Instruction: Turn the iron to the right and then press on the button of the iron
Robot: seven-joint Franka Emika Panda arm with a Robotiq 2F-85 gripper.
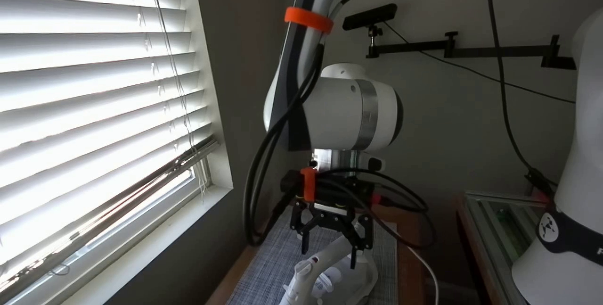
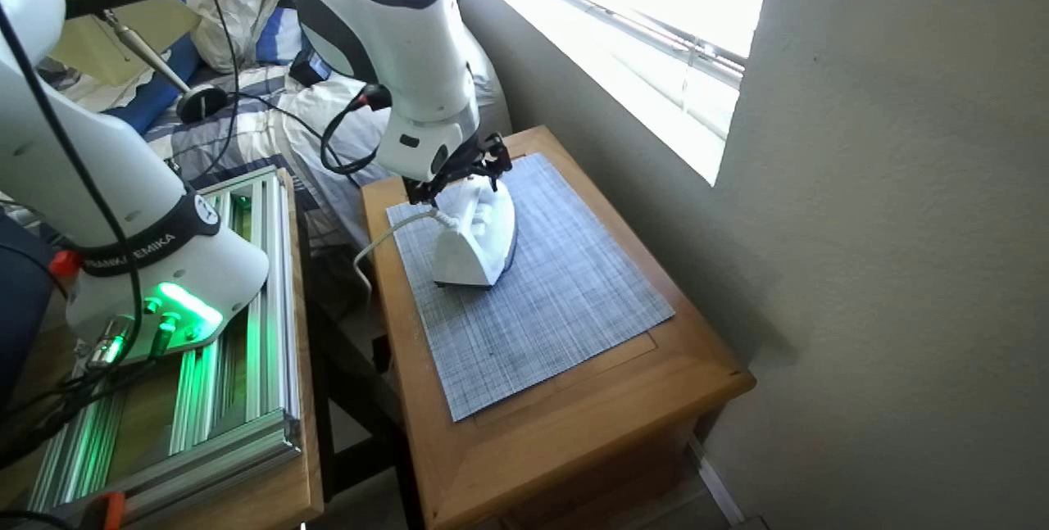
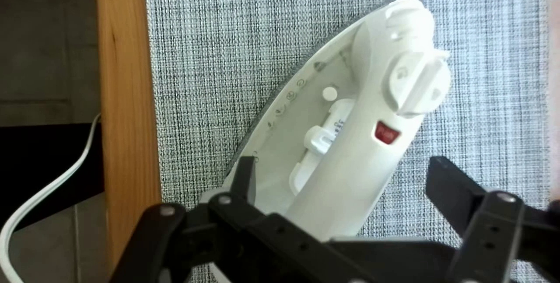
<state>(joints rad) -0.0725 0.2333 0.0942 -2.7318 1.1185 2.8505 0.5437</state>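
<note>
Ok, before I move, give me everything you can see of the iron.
The iron looks white plastic, with an arched handle bearing a round dial and small red inset. A white cord leaves its rear. It lies flat on the grey woven mat, nose toward the wrist view's upper right. The open gripper straddles the handle there; contact is unclear.

My gripper (image 3: 341,160) above the iron (image 2: 474,243), the iron on a mat (image 2: 557,309), the mat on a table (image 2: 574,415), the cord (image 3: 45,191) over the table's edge
</note>
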